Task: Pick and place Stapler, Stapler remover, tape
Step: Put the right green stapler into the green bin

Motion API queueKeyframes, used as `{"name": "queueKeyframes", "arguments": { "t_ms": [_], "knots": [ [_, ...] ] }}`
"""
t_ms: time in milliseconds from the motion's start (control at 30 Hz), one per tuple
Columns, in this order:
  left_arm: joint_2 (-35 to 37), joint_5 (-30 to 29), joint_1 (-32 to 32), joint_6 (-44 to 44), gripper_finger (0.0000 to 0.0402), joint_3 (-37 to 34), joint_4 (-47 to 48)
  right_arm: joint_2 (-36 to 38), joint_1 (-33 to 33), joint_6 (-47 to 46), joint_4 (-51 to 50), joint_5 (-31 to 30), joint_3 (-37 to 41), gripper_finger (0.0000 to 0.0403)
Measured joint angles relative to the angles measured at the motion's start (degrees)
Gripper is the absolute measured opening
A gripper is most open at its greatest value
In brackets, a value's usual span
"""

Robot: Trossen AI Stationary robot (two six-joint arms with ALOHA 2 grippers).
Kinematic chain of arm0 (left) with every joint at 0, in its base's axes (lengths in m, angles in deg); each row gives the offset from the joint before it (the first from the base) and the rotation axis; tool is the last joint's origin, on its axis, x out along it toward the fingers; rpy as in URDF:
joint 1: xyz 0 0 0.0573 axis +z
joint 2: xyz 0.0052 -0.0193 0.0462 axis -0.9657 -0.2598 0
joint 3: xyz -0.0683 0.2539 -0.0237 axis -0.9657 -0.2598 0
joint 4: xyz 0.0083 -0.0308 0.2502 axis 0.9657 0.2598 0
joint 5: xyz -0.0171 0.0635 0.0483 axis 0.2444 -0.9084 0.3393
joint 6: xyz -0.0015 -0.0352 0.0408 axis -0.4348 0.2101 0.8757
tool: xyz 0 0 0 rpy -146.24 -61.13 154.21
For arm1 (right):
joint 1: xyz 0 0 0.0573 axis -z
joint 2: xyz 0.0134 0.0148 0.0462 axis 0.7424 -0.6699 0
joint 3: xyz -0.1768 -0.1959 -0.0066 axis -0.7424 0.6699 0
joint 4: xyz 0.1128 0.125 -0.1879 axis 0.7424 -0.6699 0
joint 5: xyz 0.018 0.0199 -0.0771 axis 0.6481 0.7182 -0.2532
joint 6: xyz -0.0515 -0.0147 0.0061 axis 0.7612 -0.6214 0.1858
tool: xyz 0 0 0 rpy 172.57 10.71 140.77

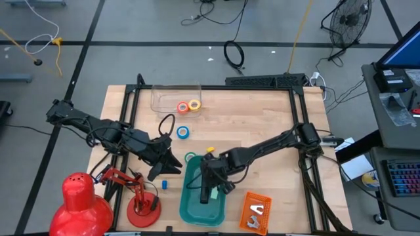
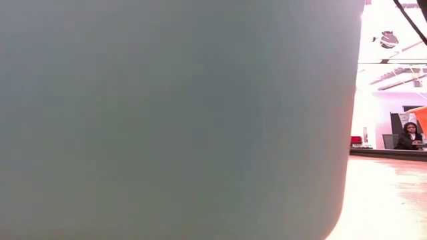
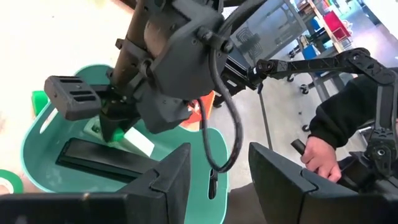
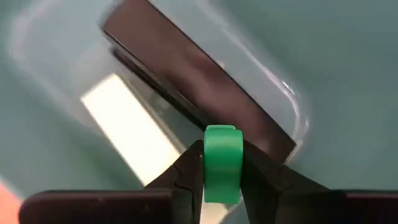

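The right gripper [image 4: 222,180] is clamped on the green tape roll [image 4: 222,163] directly above the teal bin [image 1: 190,206], where the black stapler [image 4: 193,78] already lies. Lower before releasing, so the roll cannot bounce out. The left gripper [image 3: 219,171] waits beside the bin, fingers apart. Farther back, orange and yellow rolls [image 1: 188,105] sit in the clear tray [image 1: 161,98].

You have a red desk lamp [image 1: 82,200] at the worktop's [image 1: 262,124] near-left corner, a clear container [image 1: 172,95] at the far edge.
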Motion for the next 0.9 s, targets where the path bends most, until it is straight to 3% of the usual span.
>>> {"name": "queueKeyframes", "arguments": {
  "t_ms": [133, 900],
  "knots": [
    [0.0, 0.0, 0.0, 0.17, 0.0163, 0.0, 0.0, 0.27, 0.36, -0.22, -0.01, -2.69, -0.35, 0.007],
    [0.0, -0.48, -3.06, 0.49, 0.0163, 0.0, 0.04, 0.37, 0.81, -0.02, -2.31, -2.86, -0.69, 0.0078]
  ]
}}
